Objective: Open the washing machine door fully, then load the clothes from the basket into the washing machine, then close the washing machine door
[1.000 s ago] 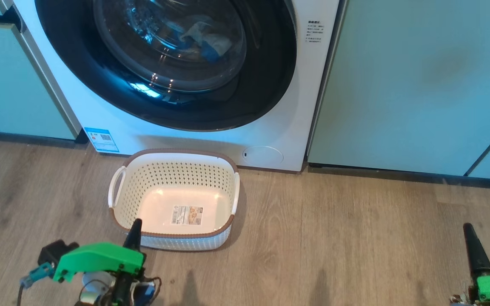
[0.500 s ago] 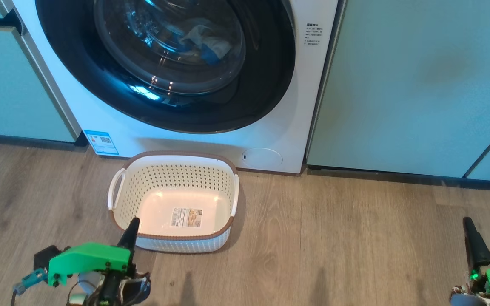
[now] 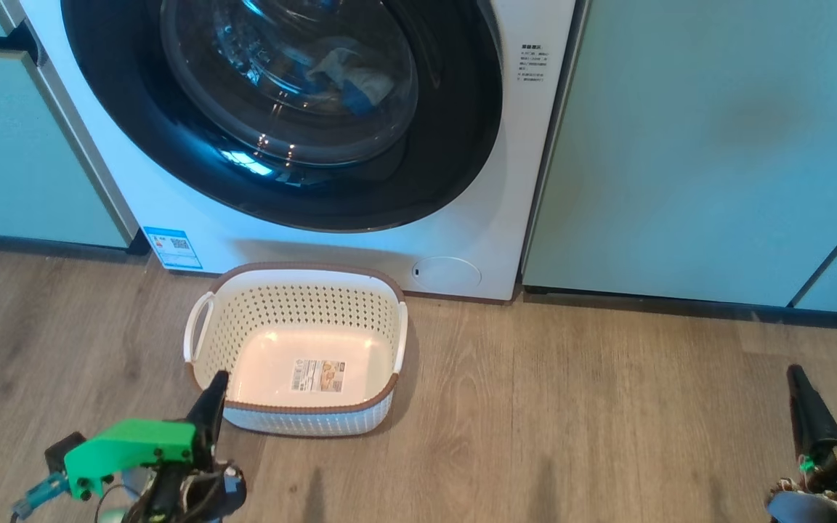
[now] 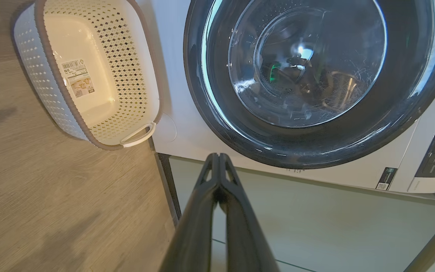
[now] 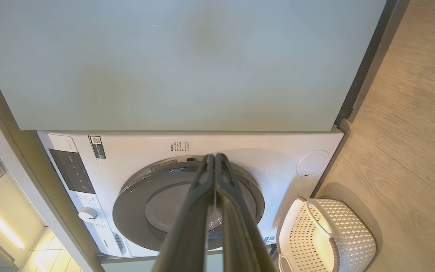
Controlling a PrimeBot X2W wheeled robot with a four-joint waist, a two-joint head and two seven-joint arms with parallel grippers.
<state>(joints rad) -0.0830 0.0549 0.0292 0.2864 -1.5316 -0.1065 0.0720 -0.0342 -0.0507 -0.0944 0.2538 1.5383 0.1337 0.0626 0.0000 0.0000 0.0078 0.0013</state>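
Note:
The washing machine (image 3: 317, 243) stands white between pale green cabinets. The washing machine door (image 3: 135, 145) lies flat against its front. Through the glass the clothes (image 3: 349, 73) show as a pale piece with a blue piece inside the drum. The basket (image 3: 295, 418) sits on the floor before the machine, with just a paper label on its bottom. My left gripper (image 3: 215, 381) is shut, its tip over the basket's near left corner. My right gripper (image 3: 795, 374) is shut, far right over the floor. In the wrist views, the left gripper (image 4: 218, 156) and right gripper (image 5: 214, 156) have their fingers pressed together, holding nothing.
Pale green cabinet panels (image 3: 702, 145) flank the machine on both sides. A round white flap (image 3: 447, 272) sits at the machine's lower right, a blue sticker (image 3: 171, 248) at its lower left. Wooden floor (image 3: 571, 407) stretches between basket and right gripper.
The head camera has shifted a little, so the whole scene sits slightly lower. My left gripper has drawn back toward the lower left. Both grippers stay shut.

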